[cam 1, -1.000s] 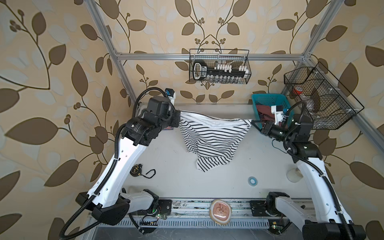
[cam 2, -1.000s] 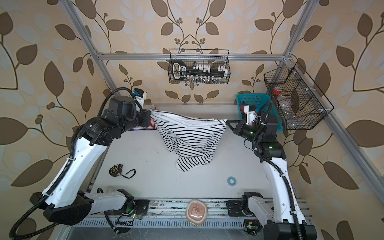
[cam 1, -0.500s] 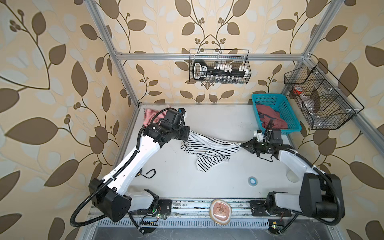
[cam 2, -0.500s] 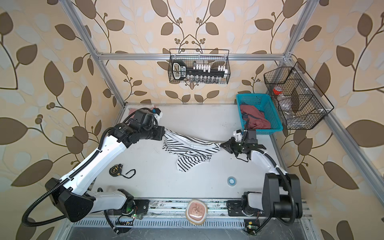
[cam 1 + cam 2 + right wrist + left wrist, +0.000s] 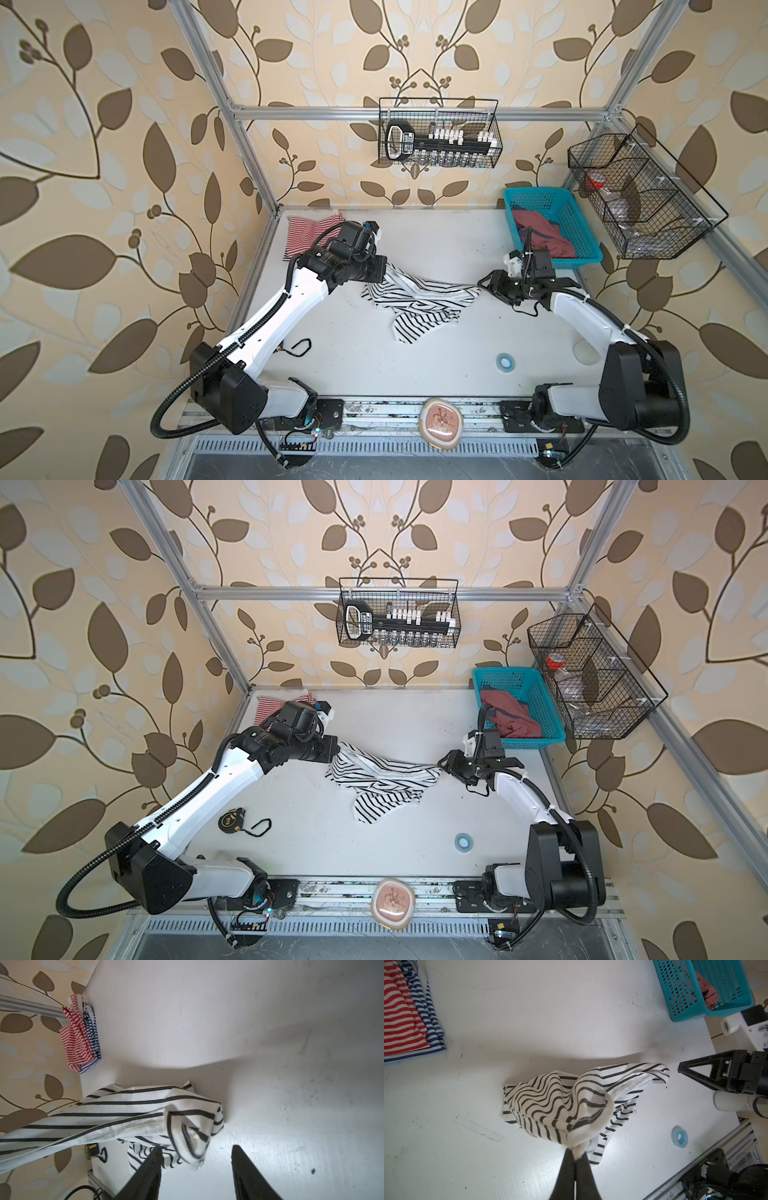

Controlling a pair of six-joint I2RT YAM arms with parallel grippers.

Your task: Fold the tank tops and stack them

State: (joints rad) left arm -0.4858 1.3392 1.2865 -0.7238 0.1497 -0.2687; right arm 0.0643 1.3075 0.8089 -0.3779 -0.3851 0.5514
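The black-and-white striped tank top [image 5: 419, 299] [image 5: 382, 779] lies rumpled mid-table. My left gripper [image 5: 384, 270] [image 5: 576, 1152] is shut on one white-edged corner of it [image 5: 566, 1101], lifting that end. My right gripper [image 5: 484, 284] [image 5: 195, 1153] stands open at the opposite end; that corner [image 5: 193, 1134] droops free just ahead of its fingertips. A folded red-and-white striped tank top [image 5: 307, 232] [image 5: 400, 1012] sits at the back left on a blue-striped one [image 5: 425, 1012]. The dusty red tank top [image 5: 540, 237] lies crumpled in the teal basket [image 5: 582, 249].
A tape measure [image 5: 228, 820] lies near the left arm. A small blue tape roll [image 5: 505, 361] rests front right, with a clear lid [image 5: 584, 351] beside the right arm. Wire baskets [image 5: 438, 133] [image 5: 640, 199] hang on the walls. A pinkish pad [image 5: 440, 422] sits on the front rail.
Both arms came down from holding the striped top spread high at the back. The cloth now rests bunched on the table. The right gripper opened and let its corner go.
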